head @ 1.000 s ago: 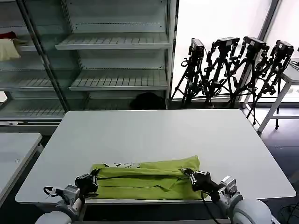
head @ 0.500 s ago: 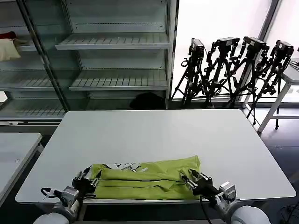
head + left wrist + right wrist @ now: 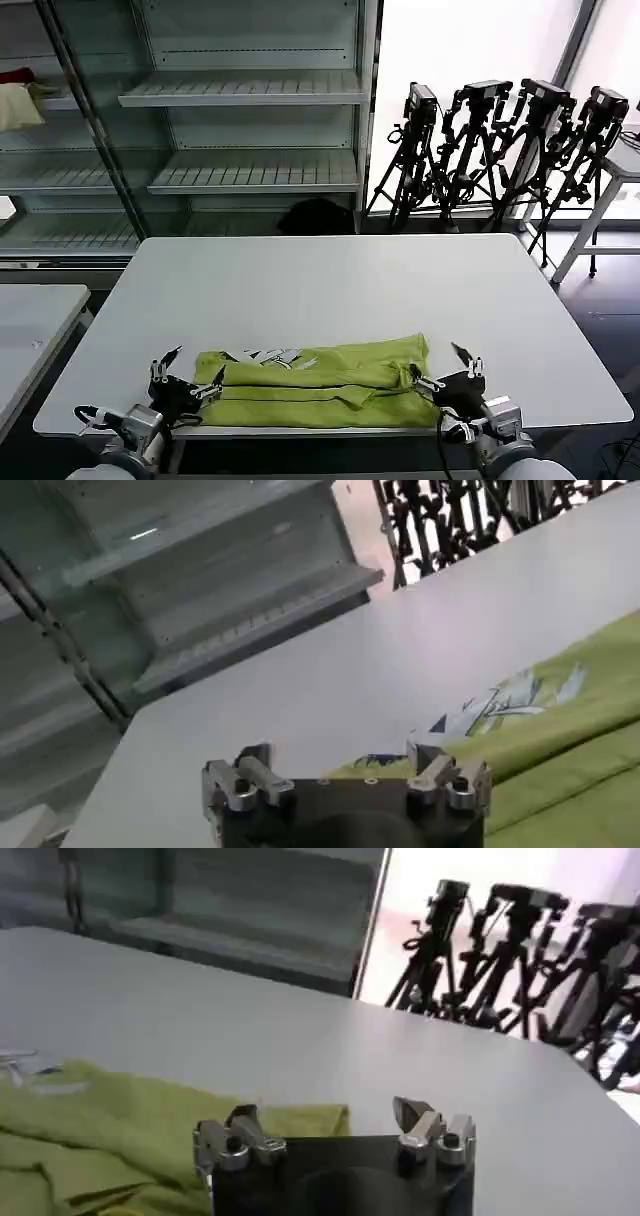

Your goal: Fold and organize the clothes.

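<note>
The clothes are one lime yellow-green T-shirt [image 3: 320, 375], folded into a long flat band along the near edge of the white table [image 3: 330, 285]. A bit of its white print [image 3: 268, 356] shows at the top left. My left gripper [image 3: 190, 372] is open just off the band's left end, and in the left wrist view this gripper [image 3: 338, 755] has nothing between its fingers, with the T-shirt [image 3: 570, 745] beyond it. My right gripper [image 3: 440, 366] is open at the band's right end. The right wrist view has that gripper [image 3: 322, 1113] empty beside the T-shirt [image 3: 130, 1118].
Metal shelving [image 3: 240, 90] stands behind the table. A row of black tripods [image 3: 500, 150] stands at the back right. A cream-and-red bundle [image 3: 15, 100] lies on a far-left shelf. A smaller table [image 3: 30, 330] is at the left. The table beyond the T-shirt is bare.
Both grippers have risen from the T-shirt and moved outward past its ends. The folded band now lies flat on the table.
</note>
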Robot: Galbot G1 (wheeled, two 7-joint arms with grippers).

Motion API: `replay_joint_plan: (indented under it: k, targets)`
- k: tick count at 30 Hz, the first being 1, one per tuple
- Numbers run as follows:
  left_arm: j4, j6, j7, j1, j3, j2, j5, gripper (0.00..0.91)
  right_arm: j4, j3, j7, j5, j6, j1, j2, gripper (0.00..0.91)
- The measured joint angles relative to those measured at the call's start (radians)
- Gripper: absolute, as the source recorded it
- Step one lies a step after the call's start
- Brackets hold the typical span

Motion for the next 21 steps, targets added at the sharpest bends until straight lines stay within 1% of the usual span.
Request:
replay_joint_plan:
  k: [4,8,15,21]
  targets:
    - [-0.006,-0.033,-0.035,0.022,0.007,-0.035,-0.001,0.907,-0.008,0.039,0.02,-0.044,0.065,-0.027,0.018,0.907]
    - [-0.007,-0.083,-0.073,0.026,0.013,-0.087,-0.02,0.907,-0.028,0.066,0.021,-0.066,0.149,-0.057,0.038,0.907]
    - [0.028,-0.145,-0.124,0.028,0.027,-0.179,-0.089,0.907,-0.072,0.112,-0.017,-0.065,0.307,-0.102,0.046,0.907]
    - [0.062,-0.178,-0.166,0.038,0.042,-0.242,-0.129,0.907,-0.103,0.137,-0.054,-0.051,0.402,-0.124,0.051,0.907]
